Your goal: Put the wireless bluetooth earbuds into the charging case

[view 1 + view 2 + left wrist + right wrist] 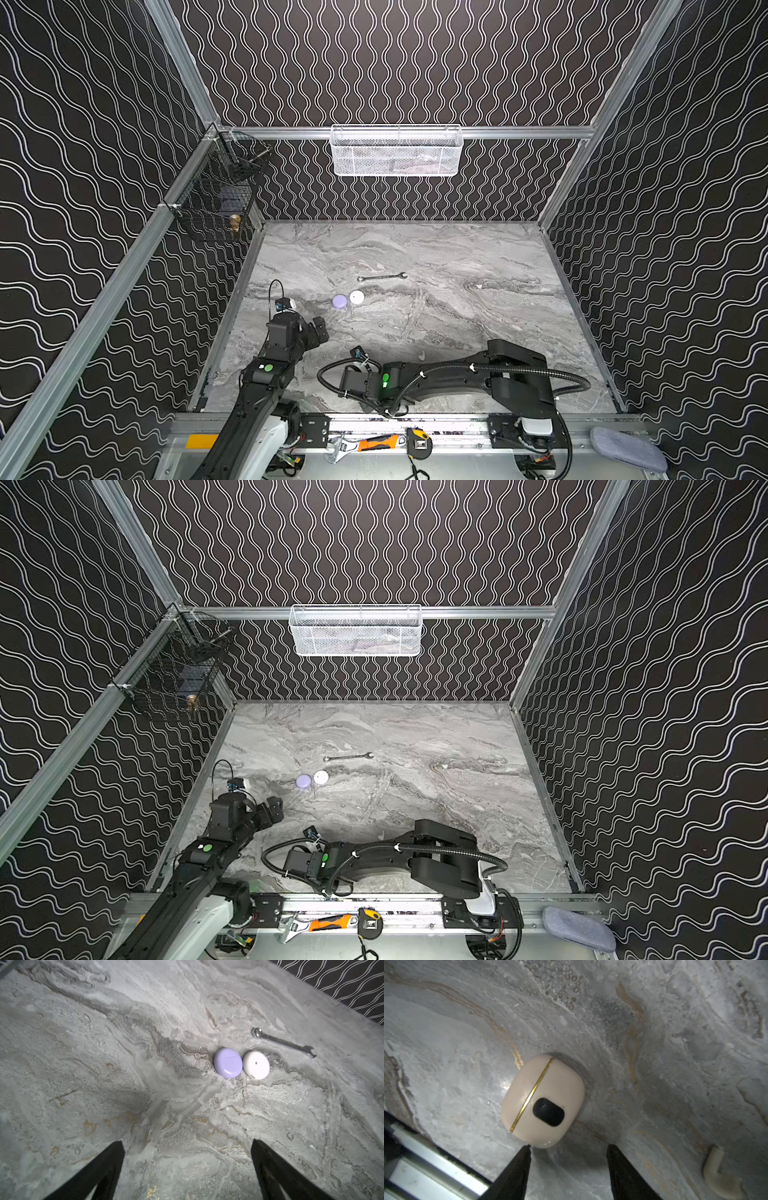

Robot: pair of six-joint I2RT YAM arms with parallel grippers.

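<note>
In both top views, the left gripper (319,328) hovers near the lavender case (340,301) and white case (356,296); open tabletop (457,257) surrounds them. Left wrist view: its jaws stand wide, empty. Right wrist view: the right gripper (569,1151), jaws apart and empty, faces the closed cream case (543,1101), probably to open it; a cream earbud (718,1176) lies beside. Mind the front rail (436,1167) close by.

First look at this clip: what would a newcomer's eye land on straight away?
A lavender round case and a white round case lie side by side left of mid-table, with a slim wrench just farther back. In the right wrist view a closed cream case with a gold seam lies just beyond the tips of the right gripper, which is open. A cream earbud lies loose on the marble nearby.
</note>
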